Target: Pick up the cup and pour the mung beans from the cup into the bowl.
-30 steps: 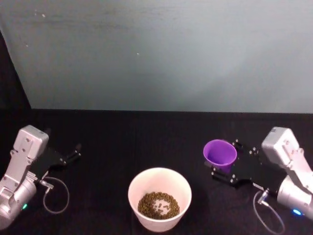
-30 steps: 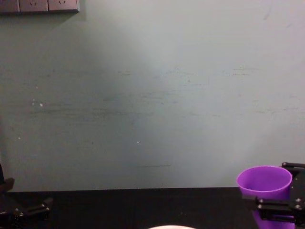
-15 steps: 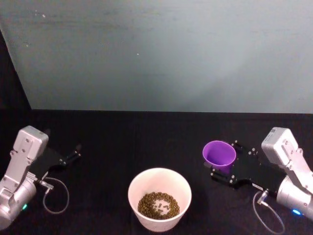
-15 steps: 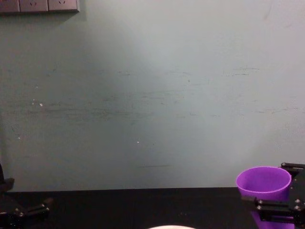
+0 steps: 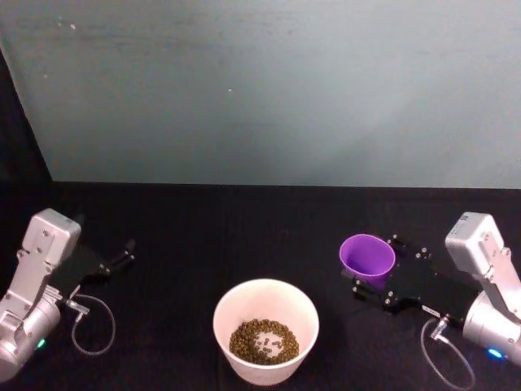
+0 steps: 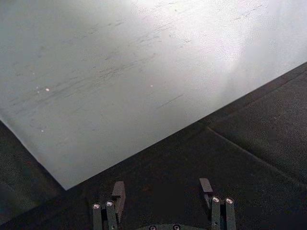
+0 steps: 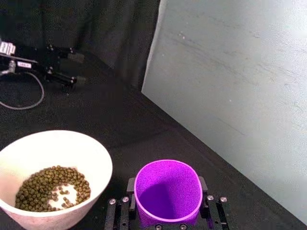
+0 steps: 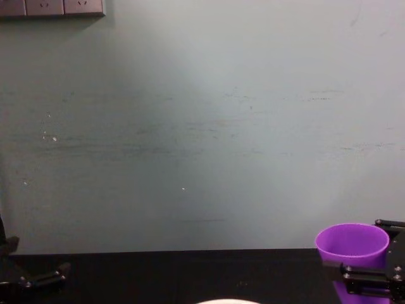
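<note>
The purple cup stands upright between the fingers of my right gripper, which is shut on it, right of the bowl. In the right wrist view the cup is seen from above and its inside looks empty, with a finger pressed on each side. The cup is low at the right edge of the chest view. The white bowl sits near the table's front and holds the mung beans. The bowl and beans lie beside the cup. My left gripper rests open at the far left.
A black cloth covers the table, backed by a pale grey-green wall. A loose cable loops beside the left arm. The left wrist view has the left gripper open over bare cloth.
The right wrist has shifted slightly to the right and the cup sits a touch lower in the chest view. Left arm and bowl have not moved.
</note>
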You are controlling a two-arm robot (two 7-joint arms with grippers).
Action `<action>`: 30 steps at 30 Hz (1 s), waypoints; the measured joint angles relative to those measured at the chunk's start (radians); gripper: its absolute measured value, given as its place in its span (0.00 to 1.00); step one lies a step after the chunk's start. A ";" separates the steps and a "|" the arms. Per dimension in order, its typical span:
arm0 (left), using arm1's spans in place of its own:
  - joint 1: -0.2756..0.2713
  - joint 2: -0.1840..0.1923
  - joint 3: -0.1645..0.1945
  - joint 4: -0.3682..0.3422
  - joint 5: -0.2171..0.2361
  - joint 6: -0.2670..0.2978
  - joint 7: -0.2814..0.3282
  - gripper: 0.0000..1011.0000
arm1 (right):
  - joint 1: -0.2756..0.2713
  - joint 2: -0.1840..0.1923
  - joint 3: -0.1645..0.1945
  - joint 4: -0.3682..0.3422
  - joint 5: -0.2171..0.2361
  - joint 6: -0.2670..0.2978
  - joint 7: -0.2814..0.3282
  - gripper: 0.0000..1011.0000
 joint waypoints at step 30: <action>0.000 0.000 0.000 0.000 0.000 0.000 0.000 0.99 | 0.159 -0.155 -0.076 0.482 0.232 -0.276 0.153 0.72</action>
